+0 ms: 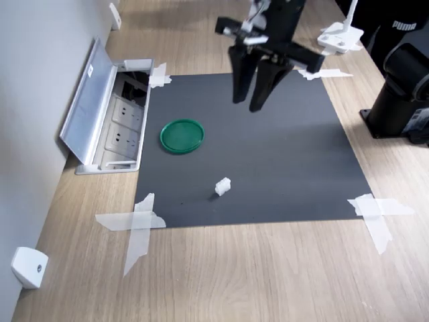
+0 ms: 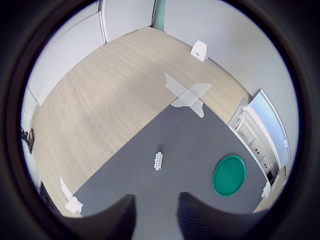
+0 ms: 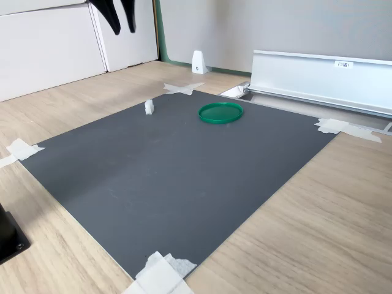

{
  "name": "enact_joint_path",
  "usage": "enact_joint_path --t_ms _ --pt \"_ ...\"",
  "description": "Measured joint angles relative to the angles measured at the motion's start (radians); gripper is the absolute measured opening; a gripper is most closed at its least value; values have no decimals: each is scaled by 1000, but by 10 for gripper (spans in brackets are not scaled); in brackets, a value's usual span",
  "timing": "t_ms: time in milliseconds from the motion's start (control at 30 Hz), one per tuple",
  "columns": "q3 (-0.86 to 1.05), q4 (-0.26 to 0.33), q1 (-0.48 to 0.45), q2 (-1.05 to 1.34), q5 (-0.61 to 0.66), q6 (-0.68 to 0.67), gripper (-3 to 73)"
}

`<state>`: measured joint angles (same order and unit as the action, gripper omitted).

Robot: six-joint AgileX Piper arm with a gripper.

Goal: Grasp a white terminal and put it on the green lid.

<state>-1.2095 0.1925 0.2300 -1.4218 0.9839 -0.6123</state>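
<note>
The white terminal (image 1: 222, 186) (image 2: 158, 160) (image 3: 149, 107) lies on the black mat, a tiny blocky piece, toward the near edge in the first exterior view. The green lid (image 1: 181, 135) (image 2: 229, 175) (image 3: 220, 112) rests flat on the same mat, a short way from the terminal and nearer the socket box. My gripper (image 1: 248, 104) (image 2: 155, 210) (image 3: 122, 29) hangs high above the mat's far part in the first exterior view. Its black fingers are open, point down and hold nothing. It touches neither object.
The black mat (image 1: 281, 154) is taped at its corners to a wooden table. An open floor socket box with a raised silver cover (image 1: 90, 100) (image 3: 318, 70) borders the mat beside the lid. A white wedge piece (image 1: 27, 266) (image 3: 198, 62) sits by the wall. A black base (image 1: 402, 94) stands at the first exterior view's right.
</note>
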Motion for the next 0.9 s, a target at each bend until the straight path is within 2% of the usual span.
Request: enact_joint_path --t_ms 100,200,267,433,600,900 --pt "-42 -26 32 -36 2 30 583" --pt "-98 -51 79 -71 21 90 660" --pt "-140 -53 102 -92 53 128 682" --pt "-245 -53 144 -167 141 203 690" --pt "-273 -84 171 -239 184 261 682" --pt "-276 -141 174 -312 159 273 658"
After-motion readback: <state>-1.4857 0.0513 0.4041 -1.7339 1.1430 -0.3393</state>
